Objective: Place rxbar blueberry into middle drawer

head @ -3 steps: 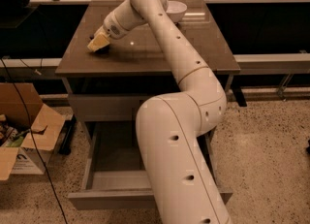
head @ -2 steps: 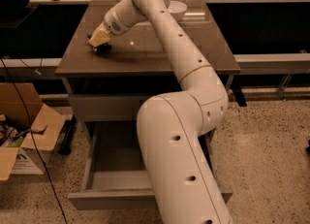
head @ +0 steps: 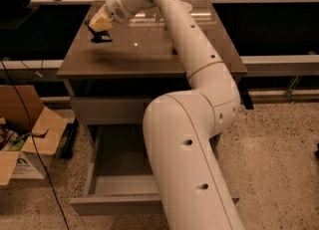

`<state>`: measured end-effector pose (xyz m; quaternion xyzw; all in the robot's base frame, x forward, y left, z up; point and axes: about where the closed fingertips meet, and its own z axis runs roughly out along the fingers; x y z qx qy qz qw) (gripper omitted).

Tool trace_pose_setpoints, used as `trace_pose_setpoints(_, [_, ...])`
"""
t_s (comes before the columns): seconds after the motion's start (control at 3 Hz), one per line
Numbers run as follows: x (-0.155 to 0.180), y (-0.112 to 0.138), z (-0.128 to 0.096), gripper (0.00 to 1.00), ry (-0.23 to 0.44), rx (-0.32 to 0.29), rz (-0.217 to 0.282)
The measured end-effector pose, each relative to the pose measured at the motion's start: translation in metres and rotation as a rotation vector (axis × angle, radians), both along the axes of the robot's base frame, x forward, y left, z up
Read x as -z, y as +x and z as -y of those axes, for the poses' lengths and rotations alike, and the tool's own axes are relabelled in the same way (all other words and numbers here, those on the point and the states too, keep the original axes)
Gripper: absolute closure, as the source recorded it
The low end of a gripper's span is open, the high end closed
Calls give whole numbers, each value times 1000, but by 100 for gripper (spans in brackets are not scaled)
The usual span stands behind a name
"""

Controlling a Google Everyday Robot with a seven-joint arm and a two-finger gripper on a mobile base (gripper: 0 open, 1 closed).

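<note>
Holding: the hand [head: 101, 27] is clamped on a small dark thing, by my reading the bar [head: 100, 36]. Its pale fingers [head: 102, 23] pinch it from above.
Bar: it hangs over the far left corner of the table [head: 149, 55], clear of the top, with a soft shadow on the table beneath it.
Done: the pickup looks complete. The drawer [head: 115, 205] below the table top already stands pulled out, its grey inside showing.
Left: the bar has to be carried forward past the table's front edge, lowered in front of the table into the drawer and released. I judge this to be about the half-way point.
Box: an open cardboard box [head: 27, 142] sits on the floor left of the table, flaps up and odds and ends inside. It is well off the path.
Upper front: a plain shut front [head: 107, 109] lies just under the table top, above the open drawer. The bar must clear this and the table's edge on the way down.
Arm: the thick white arm [head: 187, 164] rises in front of the table's right half and hides the right part of the drawer. Only the left part of the opening shows, so the drop likely belongs there.
Ledge: a grey ledge [head: 279, 64] runs off behind the table to the right, away from the path.
</note>
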<state>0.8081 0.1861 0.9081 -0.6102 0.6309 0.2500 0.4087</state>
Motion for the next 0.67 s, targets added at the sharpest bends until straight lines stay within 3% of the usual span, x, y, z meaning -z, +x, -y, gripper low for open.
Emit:
trace_pose_setpoints(0.33, [-15,-12,12,100,-5,-14,4])
trace_pose_setpoints(0.67, [-23,-39,34,100,-23,-89,-6])
